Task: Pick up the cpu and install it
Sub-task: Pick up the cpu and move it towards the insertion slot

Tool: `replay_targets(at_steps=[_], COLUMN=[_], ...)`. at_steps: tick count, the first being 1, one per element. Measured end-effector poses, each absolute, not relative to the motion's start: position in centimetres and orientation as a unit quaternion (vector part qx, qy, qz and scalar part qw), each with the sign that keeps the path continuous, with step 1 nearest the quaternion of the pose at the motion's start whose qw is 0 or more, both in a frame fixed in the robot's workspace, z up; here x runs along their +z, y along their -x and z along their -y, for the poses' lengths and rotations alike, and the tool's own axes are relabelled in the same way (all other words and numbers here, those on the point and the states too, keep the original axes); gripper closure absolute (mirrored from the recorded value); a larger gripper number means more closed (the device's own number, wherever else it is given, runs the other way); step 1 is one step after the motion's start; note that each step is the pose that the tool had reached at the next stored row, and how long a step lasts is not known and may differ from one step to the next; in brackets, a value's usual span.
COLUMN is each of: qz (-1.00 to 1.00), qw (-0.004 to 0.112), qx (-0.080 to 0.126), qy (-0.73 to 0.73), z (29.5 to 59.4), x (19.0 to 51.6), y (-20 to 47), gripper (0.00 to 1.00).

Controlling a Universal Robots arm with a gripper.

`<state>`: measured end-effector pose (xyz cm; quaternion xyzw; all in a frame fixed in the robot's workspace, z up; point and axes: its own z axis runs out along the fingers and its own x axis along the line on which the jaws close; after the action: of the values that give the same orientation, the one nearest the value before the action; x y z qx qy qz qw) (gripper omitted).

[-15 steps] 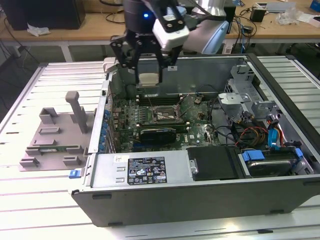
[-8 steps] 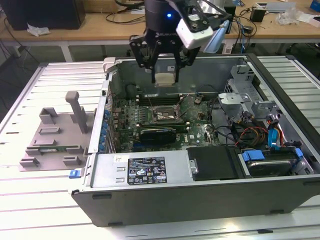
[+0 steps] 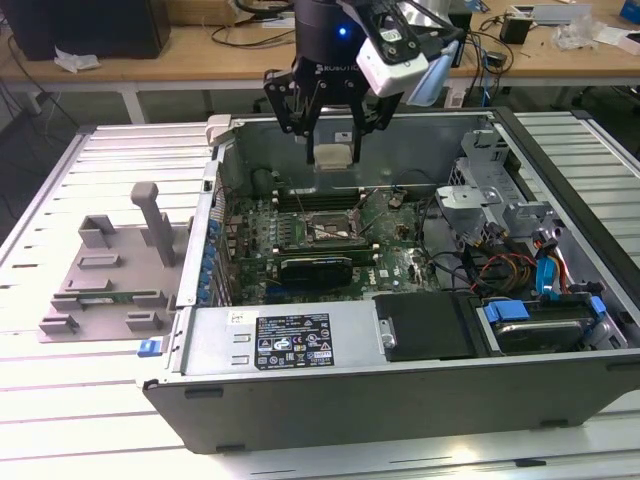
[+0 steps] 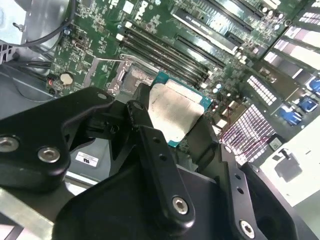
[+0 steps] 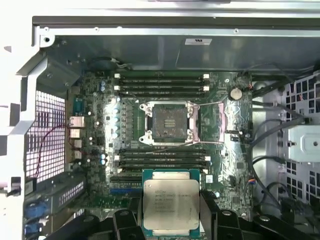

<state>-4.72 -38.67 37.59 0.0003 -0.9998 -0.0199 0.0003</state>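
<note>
Gripper point(image 5: 171, 220) is closed on the cpu point(image 5: 171, 207), pinching two opposite edges. The cpu lies flat between the jaws, silver top up. It is almost square, and its edges line up with the open socket point(image 5: 170, 122). That socket sits below it, well apart, inside the computer case point(image 3: 300, 400).

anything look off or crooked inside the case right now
Nothing looks damaged or spilled. In the first wrist view the cpu sits square in the gripper, edges parallel to the empty socket, whose plate is swung open beside it. Only oddity: the cpu's metal top looks smeared in the second wrist view.
</note>
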Motion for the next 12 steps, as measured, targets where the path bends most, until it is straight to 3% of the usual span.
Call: replay_targets(at_steps=[12], qz=[1.000], qw=[0.000], qx=[-0.020], qy=[0.000], z=[37.9], x=[36.3], y=[4.7], gripper=[0.46])
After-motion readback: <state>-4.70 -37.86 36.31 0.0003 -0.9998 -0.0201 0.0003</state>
